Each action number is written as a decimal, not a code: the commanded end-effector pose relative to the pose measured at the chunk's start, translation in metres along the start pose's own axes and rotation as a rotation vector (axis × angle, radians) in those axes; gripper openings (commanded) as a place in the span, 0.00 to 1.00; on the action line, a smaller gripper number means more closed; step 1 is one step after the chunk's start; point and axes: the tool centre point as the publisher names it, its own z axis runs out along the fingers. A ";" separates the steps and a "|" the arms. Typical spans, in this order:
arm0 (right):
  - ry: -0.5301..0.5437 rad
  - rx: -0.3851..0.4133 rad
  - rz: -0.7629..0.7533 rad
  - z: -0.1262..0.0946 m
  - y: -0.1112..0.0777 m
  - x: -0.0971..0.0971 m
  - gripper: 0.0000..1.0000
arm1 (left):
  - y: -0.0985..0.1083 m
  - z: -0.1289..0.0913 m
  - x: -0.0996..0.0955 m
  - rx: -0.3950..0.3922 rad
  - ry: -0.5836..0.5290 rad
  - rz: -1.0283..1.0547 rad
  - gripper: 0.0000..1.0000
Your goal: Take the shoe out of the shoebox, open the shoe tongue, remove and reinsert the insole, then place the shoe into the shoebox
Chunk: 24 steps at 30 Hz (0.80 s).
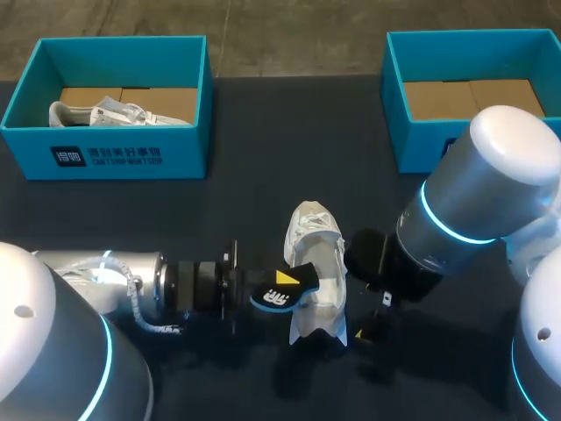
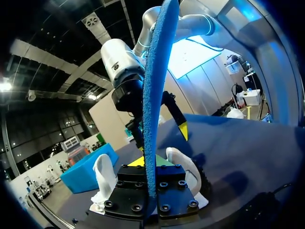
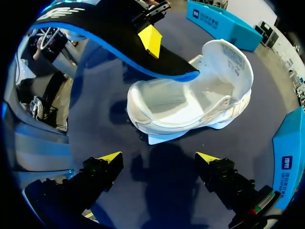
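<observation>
- two teal boxes stand at the far side of the dark tabletop (image 1: pixel 263 158) in the head view: the left shoebox (image 1: pixel 105 158) has a second shoe (image 1: pixel 105 112), white, lying on its cardboard floor, and the right shoebox (image 1: pixel 421 140) shows only bare cardboard.
- the white shoe (image 1: pixel 316 263) lies out of both boxes, in the middle of the tabletop between the two arms, opening upward, its length running from the near side to the far side.
- the left arm (image 1: pixel 123 281) comes in low from the left. the left hand (image 1: pixel 285 282) is clenched on the insole (image 1: pixel 279 296), black on top with a blue edge, just beside the shoe and partly over its left side.
- the right arm (image 1: pixel 465 210) hangs just to the right of the shoe and covers much of its own wrist.
- in the left wrist view the insole stands edge-on between the left hand's fingers, both pressing its sides. its blue edge rises ahead of them, with the shoe under and beyond the fingers and the right arm behind.
- in the right wrist view the right hand (image 3: pixel 159 157) is released, its yellow tips spread wide above bare tabletop, grasping nothing. the shoe lies ahead of it, apart from both fingers.
- the insole arches above the shoe, its free end over the opening. whether it touches the rim cannot be told.
</observation>
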 end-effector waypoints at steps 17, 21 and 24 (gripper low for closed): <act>0.001 -0.003 0.000 0.000 -0.001 0.001 1.00 | -0.033 0.001 0.015 0.037 0.026 0.036 0.00; 0.001 -0.003 0.000 0.000 -0.001 0.001 1.00 | -0.038 0.002 0.018 0.051 0.035 0.035 0.00; 0.001 -0.003 0.000 0.000 -0.001 0.001 1.00 | -0.043 0.003 0.021 0.066 0.049 0.030 0.00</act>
